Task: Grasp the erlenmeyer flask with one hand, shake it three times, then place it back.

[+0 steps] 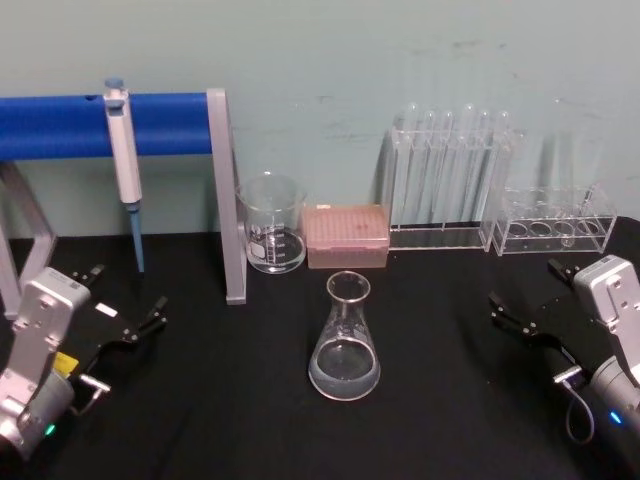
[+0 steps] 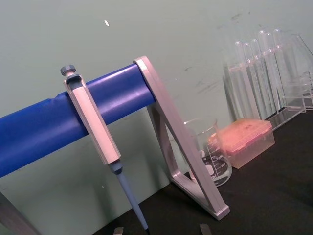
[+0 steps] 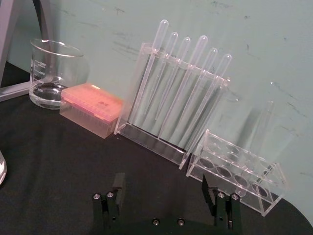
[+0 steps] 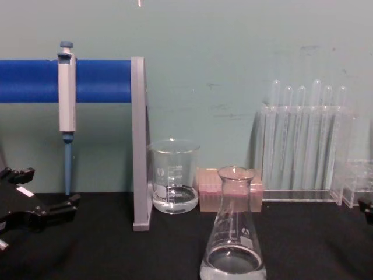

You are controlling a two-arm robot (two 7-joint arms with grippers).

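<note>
Left hand (image 1: 131,285) at the left edge of the worktop (image 1: 440,400), fingers spread, pinching nothing, pointing in toward the middle. In the chest view the left hand (image 4: 49,186) hangs well above the black surface.

Behind it, a blue bar (image 1: 60,125) runs along the wall on a grey stand. A pipette (image 1: 124,150) hangs from the bar, tip down and near the worktop. The stand's post (image 1: 225,200) closes the bar's right end. Its foot sits on the worktop between the left hand and the flask, a bit farther back.

Just right of the post is a beaker (image 1: 271,235), upright, with a little clear liquid. A pink tip box (image 1: 346,236) sits just beside it, lid on.

Flask (image 1: 345,345) upright at mid worktop, in front of the tip box and well apart from both hands. It is nearer the robot than the beaker, with a shallow layer of clear liquid in its base. From the chest view its neck overlaps the tip box behind it.

Further right, against the wall, a clear rack (image 1: 450,180) holds a row of upright tubes. A lower clear rack (image 1: 555,225) stands to its right.

Right hand (image 1: 522,280) at the right edge, in front of the low rack, fingers spread and gripping nothing. Black worktop runs from the flask to this hand. The right wrist view shows its two fingers (image 3: 117,182) wide apart, facing both racks.
</note>
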